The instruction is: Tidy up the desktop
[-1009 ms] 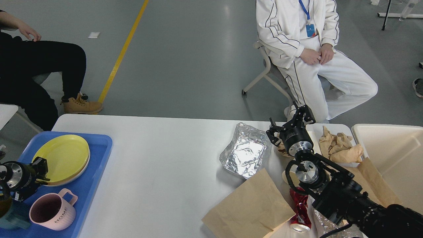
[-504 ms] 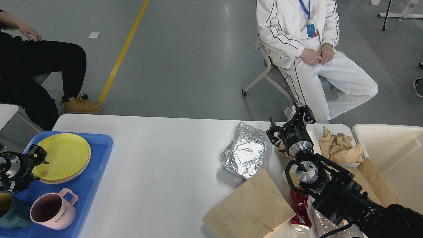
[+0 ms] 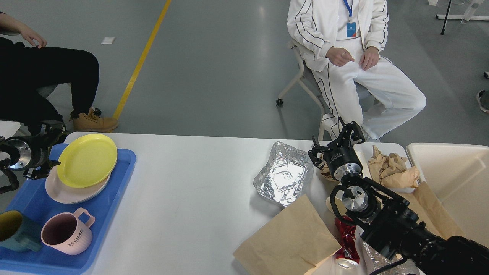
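The white desktop [image 3: 191, 183] carries a blue tray [image 3: 114, 202] at the left. My left gripper [image 3: 51, 151] is at the tray's far left corner, open beside the left rim of a yellow plate [image 3: 87, 160]. That plate is lying partly over a pale plate [image 3: 72, 193]. At the right, my right gripper [image 3: 334, 141] stands open, fingers pointing away from me, just above a small scrap of crumpled brown paper [image 3: 326, 173] beside a foil tray [image 3: 284, 177].
On the blue tray stand a pink mug [image 3: 67, 233] and a teal mug [image 3: 15, 231]. A flat brown paper bag [image 3: 290, 240], a crushed red can [image 3: 347, 238], a brown paper wad [image 3: 393, 170] and a cream bin [image 3: 454, 179] lie right. Two people sit beyond the far edge.
My left gripper moved up and away from me and opened; the yellow plate shifted partly off the pale plate. The blue tray and mugs shifted slightly right. The right arm stayed still; the person in white shifted.
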